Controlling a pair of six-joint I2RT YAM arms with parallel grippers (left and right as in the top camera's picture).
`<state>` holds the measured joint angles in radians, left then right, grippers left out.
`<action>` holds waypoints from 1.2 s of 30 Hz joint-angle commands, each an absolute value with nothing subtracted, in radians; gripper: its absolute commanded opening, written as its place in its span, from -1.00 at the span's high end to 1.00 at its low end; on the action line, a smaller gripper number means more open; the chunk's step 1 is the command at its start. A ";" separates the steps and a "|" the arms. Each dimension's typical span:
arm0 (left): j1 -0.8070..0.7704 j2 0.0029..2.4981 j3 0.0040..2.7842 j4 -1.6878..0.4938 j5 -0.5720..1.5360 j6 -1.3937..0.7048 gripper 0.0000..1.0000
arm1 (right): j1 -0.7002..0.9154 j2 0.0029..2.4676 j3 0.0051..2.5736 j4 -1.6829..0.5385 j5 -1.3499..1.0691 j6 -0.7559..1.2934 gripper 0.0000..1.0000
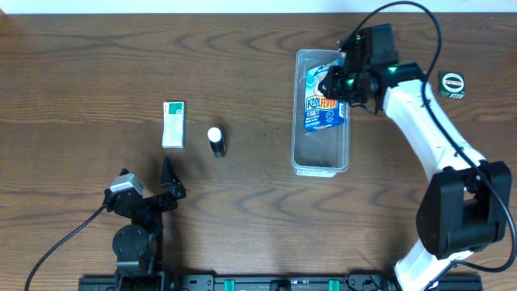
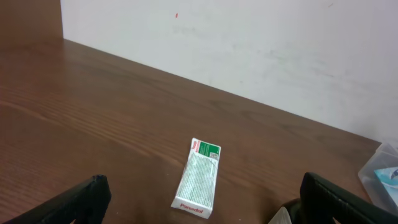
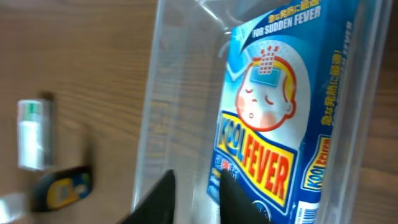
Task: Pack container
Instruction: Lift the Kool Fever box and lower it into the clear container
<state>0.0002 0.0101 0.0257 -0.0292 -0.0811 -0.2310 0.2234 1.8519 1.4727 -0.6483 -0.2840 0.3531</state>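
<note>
The clear container (image 1: 321, 166) stands right of centre. A blue Kool Fever box (image 1: 324, 103) lies inside it, leaning on the right wall (image 3: 273, 118). My right gripper (image 1: 341, 81) hovers over the container's far end. Its fingers (image 3: 199, 202) are slightly apart above the bin, over the box, with nothing between them. A green-and-white Panadol box (image 1: 174, 124) (image 2: 200, 182) and a small black bottle with a white cap (image 1: 216, 141) lie on the table to the left. My left gripper (image 1: 166, 182) (image 2: 202, 218) is open and empty, short of the Panadol box.
A black tape measure (image 1: 451, 84) lies at the far right of the wooden table. The Panadol box (image 3: 31, 134) and the bottle (image 3: 62, 186) show blurred left of the container (image 3: 155, 112) in the right wrist view. A white wall borders the table's far edge.
</note>
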 commanded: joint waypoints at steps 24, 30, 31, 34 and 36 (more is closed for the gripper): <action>0.006 0.004 0.004 -0.065 -0.092 -0.218 -0.96 | 0.327 1.881 1.477 -0.744 0.213 0.332 0.78; 0.006 0.004 0.004 -0.065 -0.092 -0.218 -0.96 | 0.327 1.929 1.477 -0.717 0.196 0.332 0.87; 0.006 0.004 0.004 -0.065 -0.092 -0.218 -0.96 | 0.327 1.930 1.477 -0.713 0.187 0.332 0.88; 0.006 0.004 0.004 -0.065 -0.092 -0.218 -0.96 | 0.327 1.946 1.477 -0.703 0.175 0.332 0.92; 0.006 0.004 0.004 -0.065 -0.092 -0.218 -0.96 | 0.326 1.956 1.477 -0.704 0.175 0.332 0.92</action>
